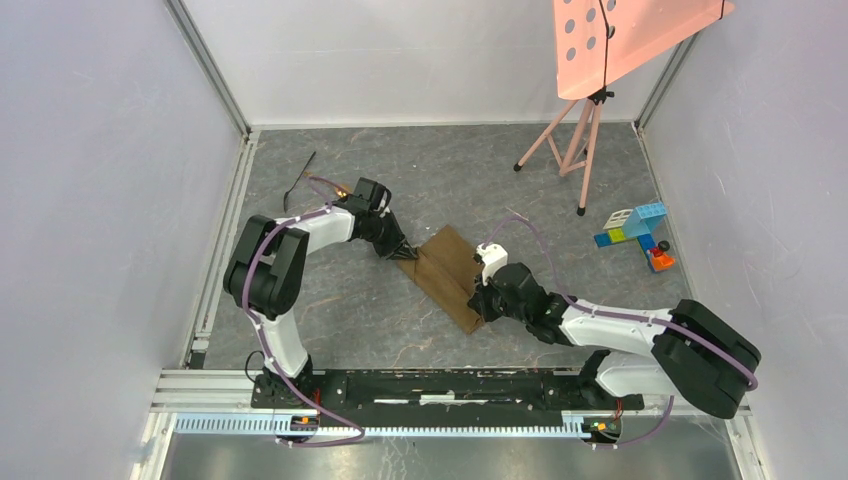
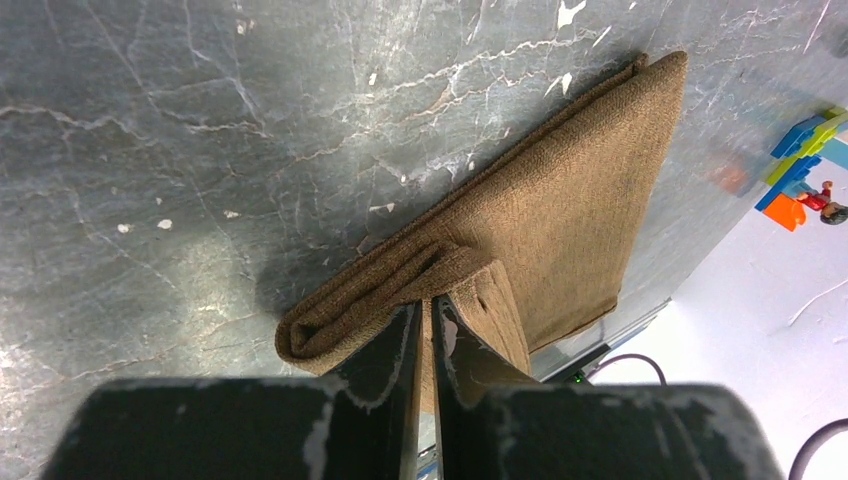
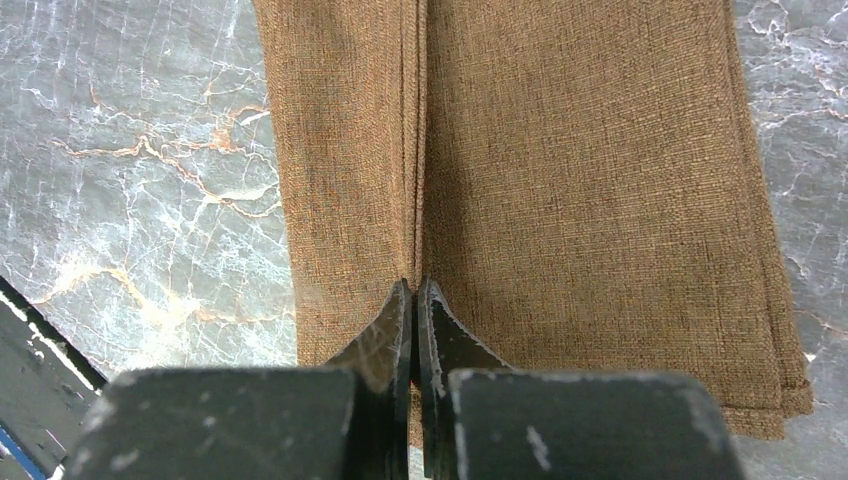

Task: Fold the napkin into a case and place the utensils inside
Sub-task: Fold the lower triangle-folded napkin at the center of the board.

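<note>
While the folding step is in hand, napkin (image 1: 450, 268) lies mid-tabletop (image 1: 330, 320) | left gripper (image 2: 425, 312) clenched on its bunched far end | right gripper (image 3: 415, 292) clenched on its near crease | next probably: lay fold flat, then let go | black utensil (image 1: 298, 180) toward far-left corner

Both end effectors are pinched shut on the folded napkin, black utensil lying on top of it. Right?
Not quite. The left end effector and right end effector do pinch the folded napkin, but the black utensil lies on the bare table, well apart from it. The top external view shows this.
</note>
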Available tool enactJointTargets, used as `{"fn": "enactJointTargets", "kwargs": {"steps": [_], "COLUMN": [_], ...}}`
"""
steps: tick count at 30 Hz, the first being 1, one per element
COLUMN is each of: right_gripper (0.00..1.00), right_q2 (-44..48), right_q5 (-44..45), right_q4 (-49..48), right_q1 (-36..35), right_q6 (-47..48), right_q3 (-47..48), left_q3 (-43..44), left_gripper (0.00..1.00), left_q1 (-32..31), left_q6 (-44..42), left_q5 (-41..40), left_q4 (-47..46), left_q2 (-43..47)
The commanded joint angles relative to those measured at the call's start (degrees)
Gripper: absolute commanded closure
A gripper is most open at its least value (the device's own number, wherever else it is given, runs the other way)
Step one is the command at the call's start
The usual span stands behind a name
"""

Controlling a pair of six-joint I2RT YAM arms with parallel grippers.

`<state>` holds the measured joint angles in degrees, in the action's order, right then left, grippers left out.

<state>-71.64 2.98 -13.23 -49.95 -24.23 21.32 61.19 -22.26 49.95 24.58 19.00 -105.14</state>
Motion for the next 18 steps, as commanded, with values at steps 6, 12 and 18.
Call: {"fn": "enactJointTargets", "kwargs": {"steps": [6, 12, 18], "right_gripper": [1.00, 1.00, 1.00], "right_q2": [-1.16, 0.31, 3.76], "right_q5": [1.33, 1.16, 3.26], "right_q4": [-1.54, -2.26, -0.16], "right_q1": [0.21, 0.22, 0.20], "right_q6": [-0.63, -2.32, -2.93], "right_q3": [-1.40, -3.23, -3.66], "left_q3": [1.61, 1.39, 1.54], "left_gripper": [0.85, 0.85, 0.84], "left_q1": [-0.22, -0.20, -0.22], "left_q6": [-3.31, -4.48, -5.43], "left_q5": [1.83, 1.52, 1.60], "left_q4": [-2.78, -2.44, -2.47], "left_q2": [-2.49, -3.31, -3.07]}}
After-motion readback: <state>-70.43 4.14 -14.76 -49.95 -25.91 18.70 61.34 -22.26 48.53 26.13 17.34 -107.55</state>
